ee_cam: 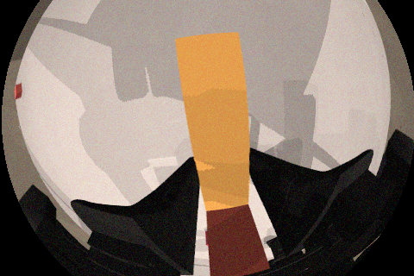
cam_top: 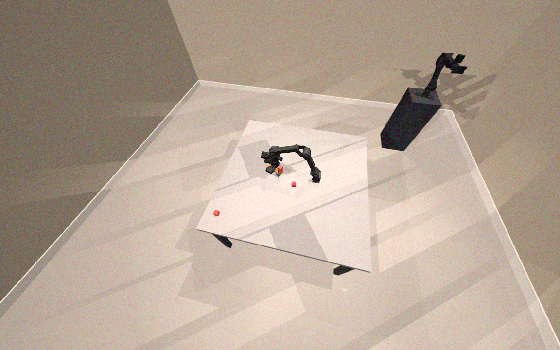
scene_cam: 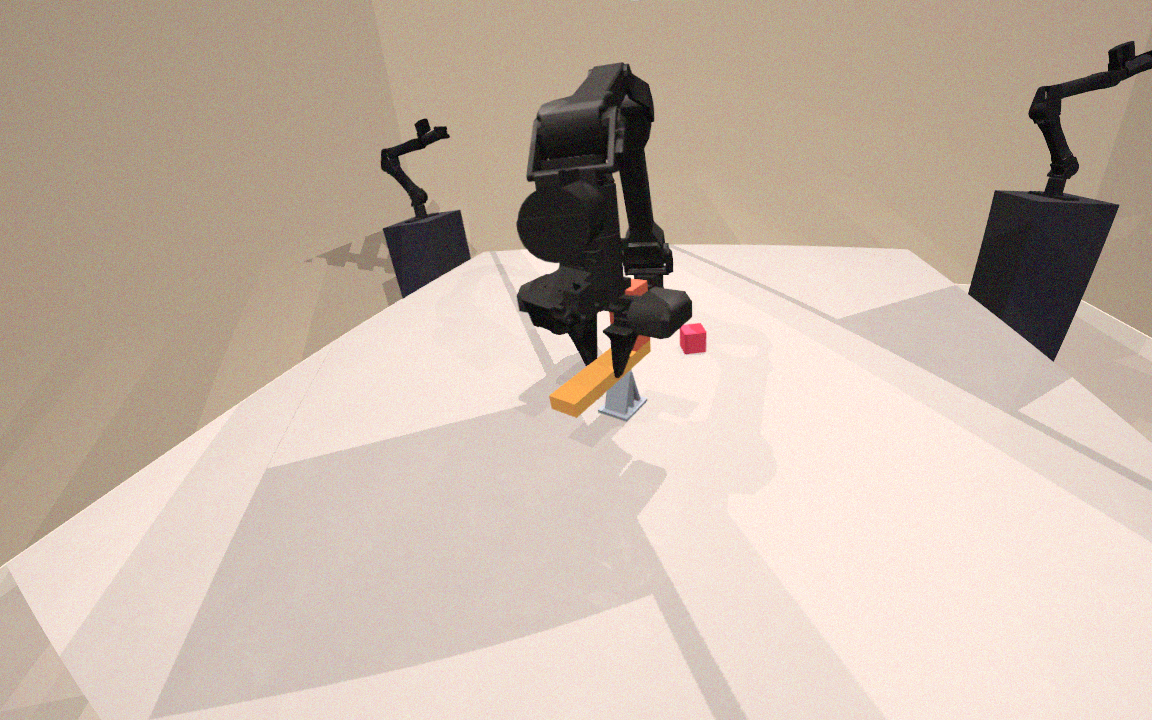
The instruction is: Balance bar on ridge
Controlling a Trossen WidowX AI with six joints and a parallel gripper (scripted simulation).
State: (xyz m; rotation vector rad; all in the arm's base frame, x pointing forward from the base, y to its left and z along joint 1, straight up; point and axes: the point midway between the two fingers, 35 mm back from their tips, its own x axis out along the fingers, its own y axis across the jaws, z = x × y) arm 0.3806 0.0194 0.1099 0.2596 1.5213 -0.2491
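Note:
The orange bar (scene_cam: 599, 380) lies across the top of the small grey ridge (scene_cam: 623, 401) near the middle of the table, with its near end off the table top. One end of the bar is red, seen behind the fingers (scene_cam: 635, 287). My gripper (scene_cam: 602, 351) is shut on the bar right above the ridge. In the wrist view the bar (ee_cam: 216, 123) runs away between the two dark fingers, with the dark red end (ee_cam: 236, 241) closest to the camera. From the top view the gripper and bar (cam_top: 275, 169) are small.
A red cube (scene_cam: 692, 337) sits on the table just right of the ridge, also in the top view (cam_top: 293, 183). Another red cube (cam_top: 216, 212) lies near the table's left corner. Dark pedestals with camera arms (scene_cam: 1041, 268) (scene_cam: 425, 246) stand beyond the table.

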